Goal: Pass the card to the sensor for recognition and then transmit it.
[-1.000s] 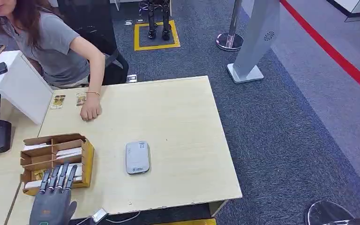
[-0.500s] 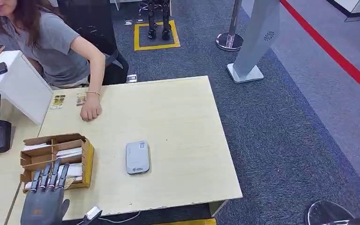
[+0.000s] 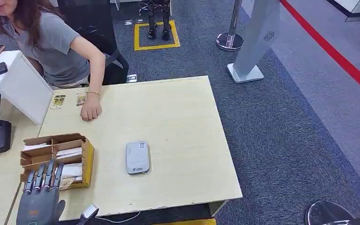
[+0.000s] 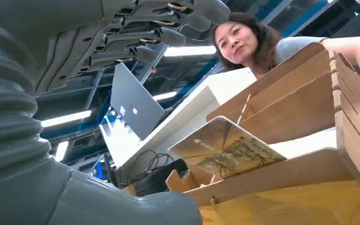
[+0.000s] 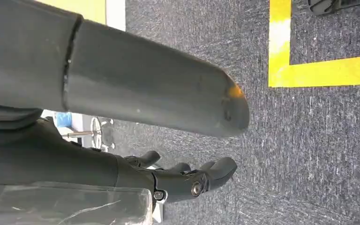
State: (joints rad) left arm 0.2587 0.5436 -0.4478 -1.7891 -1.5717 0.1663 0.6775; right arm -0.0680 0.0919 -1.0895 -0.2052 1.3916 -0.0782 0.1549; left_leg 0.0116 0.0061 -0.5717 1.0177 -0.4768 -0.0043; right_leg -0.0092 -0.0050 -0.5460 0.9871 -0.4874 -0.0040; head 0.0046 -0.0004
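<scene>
Overhead, the left hand (image 3: 40,199) is seen at the near left corner of the table (image 3: 178,122), fingers spread and extended over the near end of the cardboard card box (image 3: 58,159), nothing gripped. From the left wrist camera the left hand is shown empty with its fingers apart above the box, and a card (image 4: 225,150) is seen lying tilted in the nearest compartment, resting on the front divider; that card is barely made out from the head camera as a small patch beside the fingertips. White cards are seen stacked in the other compartments from above. The grey sensor (image 3: 137,157) is placed flat near the table's middle, well apart from the box, with bare tabletop all round it and to the right edge. Two more cards (image 3: 69,100) are laid at the far left edge, just beside a person's hand (image 3: 90,111) resting on the table. The right hand (image 5: 187,180) is caught by its own wrist camera, hanging over grey carpet beside a yellow floor line (image 5: 318,72), fingers loosely curled, nothing held
</scene>
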